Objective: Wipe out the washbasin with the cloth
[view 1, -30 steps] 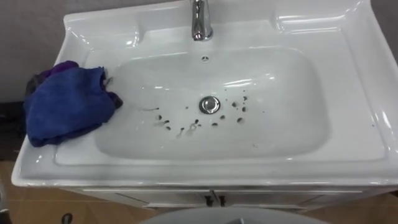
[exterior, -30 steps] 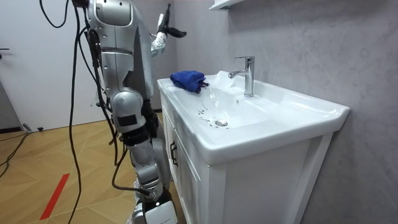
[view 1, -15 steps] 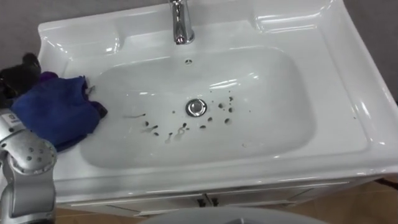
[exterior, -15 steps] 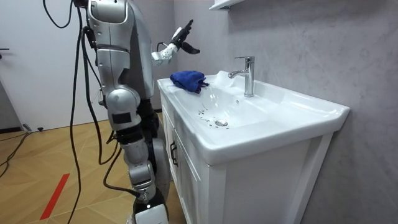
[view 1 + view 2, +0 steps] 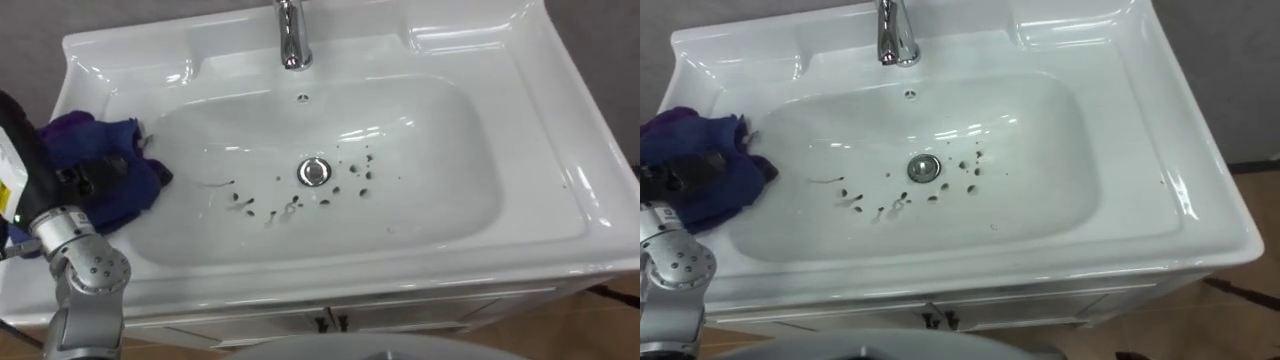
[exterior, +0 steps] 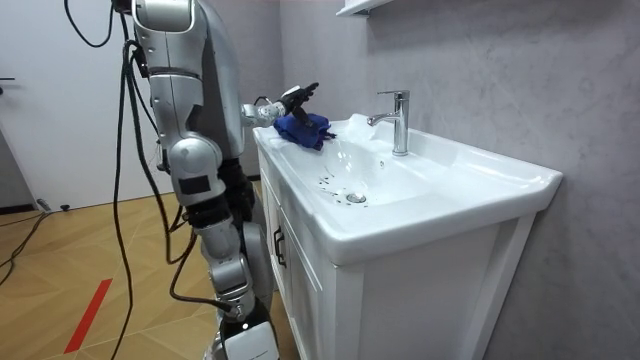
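Observation:
A white basin [image 5: 560,130] has dark specks [image 5: 350,185] scattered around its drain [image 5: 314,172]. On the rim at my left lies a crumpled blue cloth [image 5: 130,195]. My left hand [image 5: 95,172] reaches in from the lower left, its dark fingers held fairly straight just above the cloth. In the room view I stand at the vanity's end on the room view's left, and my left hand [image 6: 290,98] is stretched out over the cloth [image 6: 308,128]. The cloth [image 5: 720,185] is partly hidden under the hand [image 5: 680,172].
A chrome faucet [image 5: 290,35] stands at the back middle of the basin. The white cabinet [image 6: 300,290] below has dark door handles. A grey wall runs behind the basin, and the floor is wood.
My left arm has come down from a raised position and its hand is now just above the blue cloth. The eye view has shifted a little; cloth and basin stay put.

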Tool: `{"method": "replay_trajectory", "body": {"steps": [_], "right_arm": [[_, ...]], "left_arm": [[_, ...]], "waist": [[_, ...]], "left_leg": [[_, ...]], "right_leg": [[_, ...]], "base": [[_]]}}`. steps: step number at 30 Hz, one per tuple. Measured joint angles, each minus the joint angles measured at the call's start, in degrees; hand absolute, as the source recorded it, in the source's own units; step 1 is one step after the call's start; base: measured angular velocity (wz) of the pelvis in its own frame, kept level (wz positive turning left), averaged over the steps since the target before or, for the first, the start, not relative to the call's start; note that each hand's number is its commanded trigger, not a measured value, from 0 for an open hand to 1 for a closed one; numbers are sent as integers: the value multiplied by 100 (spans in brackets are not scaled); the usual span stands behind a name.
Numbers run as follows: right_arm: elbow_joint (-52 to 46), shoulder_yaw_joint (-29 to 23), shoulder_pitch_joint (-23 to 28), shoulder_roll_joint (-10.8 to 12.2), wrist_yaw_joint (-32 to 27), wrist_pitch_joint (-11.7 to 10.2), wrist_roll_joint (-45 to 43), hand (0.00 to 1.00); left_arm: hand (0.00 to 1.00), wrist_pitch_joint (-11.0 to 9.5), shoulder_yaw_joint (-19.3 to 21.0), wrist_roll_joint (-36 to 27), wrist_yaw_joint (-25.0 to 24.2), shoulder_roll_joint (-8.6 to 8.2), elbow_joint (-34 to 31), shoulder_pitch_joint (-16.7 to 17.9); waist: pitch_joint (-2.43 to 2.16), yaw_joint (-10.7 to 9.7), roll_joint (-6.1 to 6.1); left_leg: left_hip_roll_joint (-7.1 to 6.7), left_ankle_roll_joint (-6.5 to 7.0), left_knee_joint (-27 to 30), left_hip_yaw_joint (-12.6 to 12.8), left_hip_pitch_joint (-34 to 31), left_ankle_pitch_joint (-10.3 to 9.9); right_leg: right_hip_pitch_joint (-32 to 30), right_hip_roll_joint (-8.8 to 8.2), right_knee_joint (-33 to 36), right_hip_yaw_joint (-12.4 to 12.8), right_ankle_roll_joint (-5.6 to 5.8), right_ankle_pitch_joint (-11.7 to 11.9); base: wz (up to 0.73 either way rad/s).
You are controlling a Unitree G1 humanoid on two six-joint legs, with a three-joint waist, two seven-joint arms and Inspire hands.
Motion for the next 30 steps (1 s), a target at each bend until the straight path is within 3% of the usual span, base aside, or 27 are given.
{"method": "replay_trajectory", "body": {"steps": [14, 20, 24, 30], "right_arm": [[-26, 1, 6, 3, 56, 1, -261, 0], [-37, -4, 108, 2, 46, 75, -323, 0], [-67, 6, 123, -3, 55, 221, -315, 0], [-99, 173, 116, -3, 70, 260, -309, 0]], "left_arm": [[0, 67, -174, 105, -129, -17, 33, 27], [0, 87, -203, 292, -128, -16, 489, 46], [0, 203, -334, 311, -147, -12, 1149, 37], [0, 351, -557, 326, -257, -14, 1221, 37]], "waist": [[-25, 11, -60], [-47, 5, -56], [-50, -3, -51], [-64, 0, -31]], "left_leg": [[1, 0, -2, 36, 16, 0], [1, 0, -11, 38, 52, 0], [3, 0, -14, 51, 60, 0], [16, 0, -21, 95, 65, 0]], "right_leg": [[7, 1, 2, 30, 0, 1], [24, 4, 12, 34, 0, 1], [23, 4, 19, 49, -1, 1], [15, 12, 13, 77, -3, 2]], "base": [[-1], [0], [0], [-2]]}}
